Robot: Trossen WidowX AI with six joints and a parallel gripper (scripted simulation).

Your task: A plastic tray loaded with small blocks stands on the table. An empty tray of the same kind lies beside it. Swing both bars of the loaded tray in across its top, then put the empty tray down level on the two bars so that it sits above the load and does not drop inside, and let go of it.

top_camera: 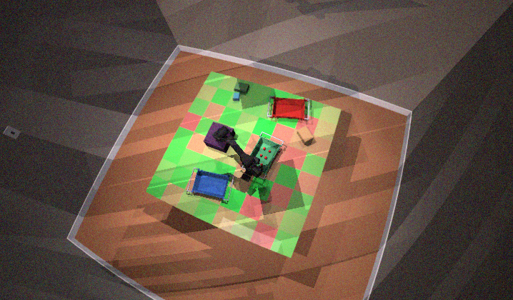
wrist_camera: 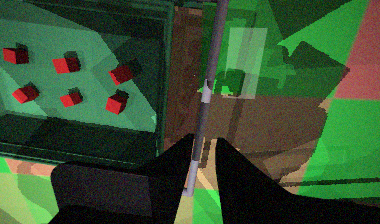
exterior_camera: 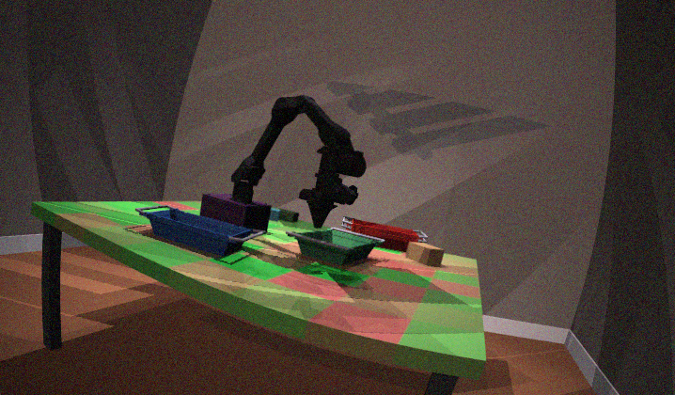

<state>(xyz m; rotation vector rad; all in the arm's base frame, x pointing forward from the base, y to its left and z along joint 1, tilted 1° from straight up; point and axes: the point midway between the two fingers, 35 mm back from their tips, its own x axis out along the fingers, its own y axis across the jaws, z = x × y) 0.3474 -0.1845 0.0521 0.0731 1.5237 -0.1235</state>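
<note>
A green tray (top_camera: 275,152) (exterior_camera: 330,251) (wrist_camera: 167,75) stands upright with small red blocks (wrist_camera: 66,65) on its floor. Its far wire bar (top_camera: 272,138) is swung out over the far end. Its near wire bar (wrist_camera: 206,95) also stands out beyond the rim. My gripper (exterior_camera: 319,226) (wrist_camera: 204,141) points down above the near bar, close to one end of it. Its fingers are a little apart, with nothing held. In the wrist view the bar runs past the fingertips. The arm partly hides this end in the top view. A blue tray (top_camera: 211,184) (exterior_camera: 182,230) and a red tray (top_camera: 290,108) (exterior_camera: 386,234) are empty.
The blue tray is on the near-left side, the red one at the far side. A tan block (top_camera: 305,136) (exterior_camera: 424,254) lies between the red tray and the table edge. A purple box (top_camera: 213,143) (exterior_camera: 217,208) carries the arm. A small blue block (top_camera: 236,96) and a dark green block (top_camera: 241,87) lie beyond it.
</note>
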